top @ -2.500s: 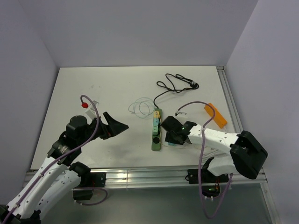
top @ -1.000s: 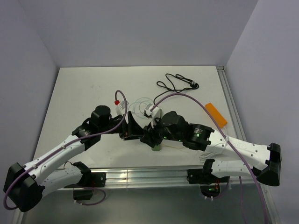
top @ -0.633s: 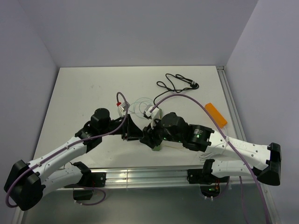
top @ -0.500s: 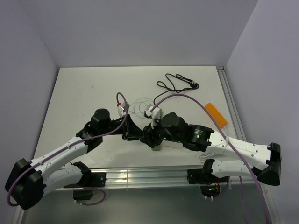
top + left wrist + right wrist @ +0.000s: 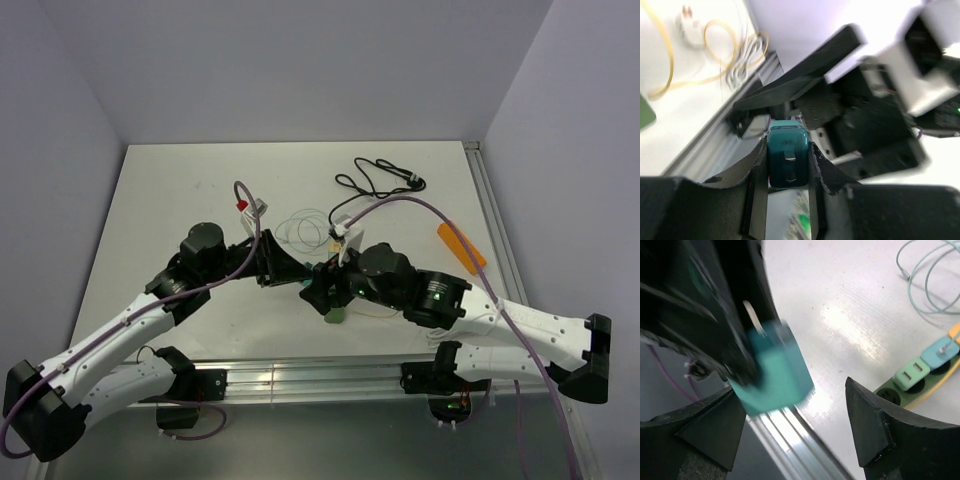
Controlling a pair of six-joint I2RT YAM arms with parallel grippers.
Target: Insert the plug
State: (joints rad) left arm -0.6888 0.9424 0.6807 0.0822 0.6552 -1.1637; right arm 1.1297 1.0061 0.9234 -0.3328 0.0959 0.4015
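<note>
The left tool pinches the teal plug narrowly, prongs pointing outward. The right tool gapes wide, with that plug between its jaws. The power strip lies on the table at its 2 o'clock.

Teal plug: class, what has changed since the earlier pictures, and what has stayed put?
The left gripper swung in from the left and its jaws closed on the teal plug; the right gripper opened, letting go. Power strip, black cable and orange block stayed.
</note>
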